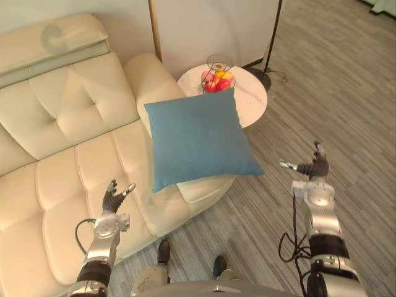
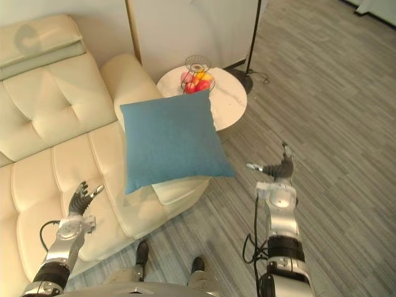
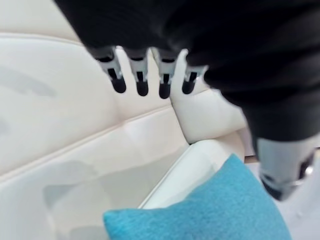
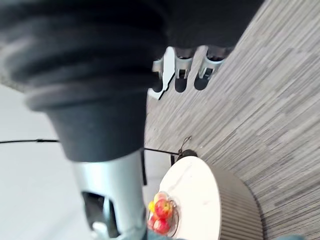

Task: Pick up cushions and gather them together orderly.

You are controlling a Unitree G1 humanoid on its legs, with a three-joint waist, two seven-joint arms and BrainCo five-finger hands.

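Blue cushion [image 1: 198,139] lies flat at the armrest end of the cream sofa [image 1: 68,161]. Its near corner hangs out past the seat's front edge, and the front end of the cream armrest [image 1: 207,187] pokes out from under it. The sofa's own pale headrest [image 1: 55,40] sits up on the sofa back at the other end. Left hand [image 1: 114,199] hovers over the seat near the front edge, well apart from the blue cushion, fingers straight, nothing held. Right hand [image 1: 314,167] is out over the floor beyond the sofa's front edge, fingers spread, empty too. Round table [image 1: 250,102] with fruit basket [image 1: 216,77] stands just past the blue cushion's far corner. Cushion is probably light, soft and floppy, so it will sag if pinched at one corner. Fabric looks grippy, but the leather under it is slick, so it may slide when pushed. Best bet: take opposite side edges with both hands, or clamp the overhanging near edge with thumb under. Mind the basket when lifting
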